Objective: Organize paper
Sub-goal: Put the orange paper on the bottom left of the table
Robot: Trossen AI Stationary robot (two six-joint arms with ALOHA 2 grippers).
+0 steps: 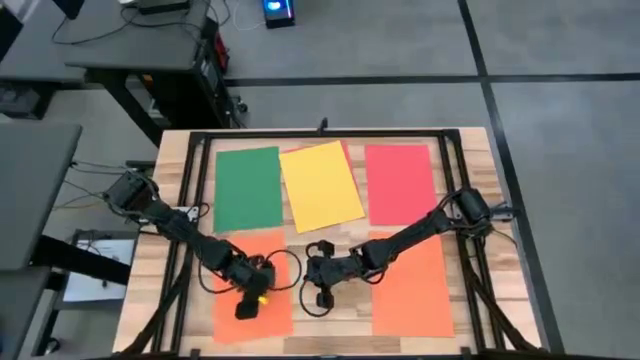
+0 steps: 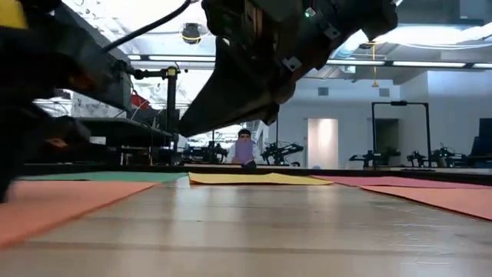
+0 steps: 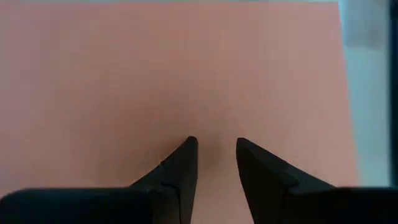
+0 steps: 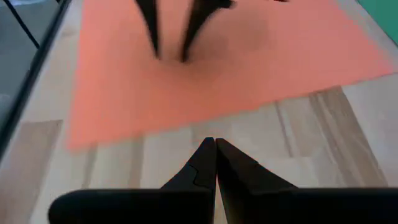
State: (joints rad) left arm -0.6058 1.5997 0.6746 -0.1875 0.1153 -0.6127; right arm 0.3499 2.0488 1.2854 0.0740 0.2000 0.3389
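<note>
Paper, as I read it from the high view: six sheets flat on the wooden table (image 1: 470,150). Far row: green sheet (image 1: 248,187), yellow sheet (image 1: 321,185) lying tilted with a red edge showing under its far corner, pink-red sheet (image 1: 400,183). Near row: left orange sheet (image 1: 250,290), right orange sheet (image 1: 412,290). The two orange sheets lie well apart, bare wood between them.

Left gripper (image 1: 250,300) sits over the left orange sheet. In its wrist view I see the fingertips (image 3: 186,149) a little apart, pointed down at the orange surface, nothing between them; released. I cannot tell whether the tips touch the paper.

Right gripper (image 1: 318,297) is over the bare wood between the orange sheets. Its wrist view shows the fingers (image 4: 205,158) pressed together, clenched on nothing, just beside the left orange sheet's edge.

Low view: a person (image 2: 244,148) shows far behind the table.
</note>
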